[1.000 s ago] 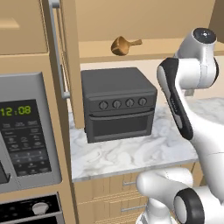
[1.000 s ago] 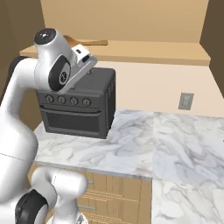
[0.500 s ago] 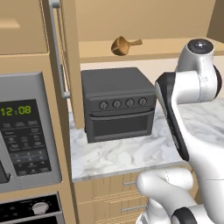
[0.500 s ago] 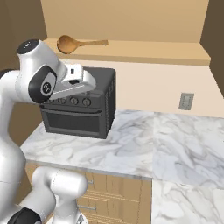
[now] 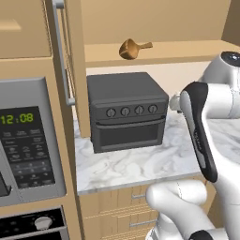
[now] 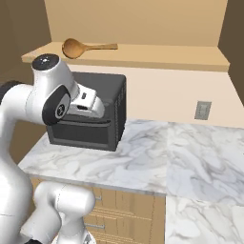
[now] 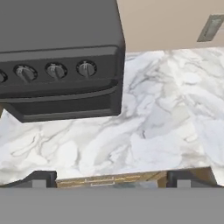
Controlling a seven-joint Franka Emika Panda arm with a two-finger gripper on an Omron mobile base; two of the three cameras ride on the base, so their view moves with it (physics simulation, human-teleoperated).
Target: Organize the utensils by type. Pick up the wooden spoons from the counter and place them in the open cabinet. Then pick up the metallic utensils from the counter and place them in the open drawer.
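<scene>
While raised over the front of the counter, white marble veined grey atop tan wood base cabinets, stands folded back toward its base: white arm with dark joints. Fixed in a tan column at 9 o'clock in the left base view: microwave, clock reading 12:08. Parked at the back of the worktop, directly beneath the open cabinet: dark toaster oven, four knobs in a row across its face. Seen along the hand view's lower edge, well apart and closed on nothing: two dark fingertips of the gripper, above the counter's front lip. Lying flat on the cabinet shelf at 12 o'clock above the oven, handle pointing toward 3 o'clock: orange-brown wooden spoon, round bowl toward 9 o'clock. Mounted on the beige wall at 3 o'clock in the right base view: small grey outlet plate.
</scene>
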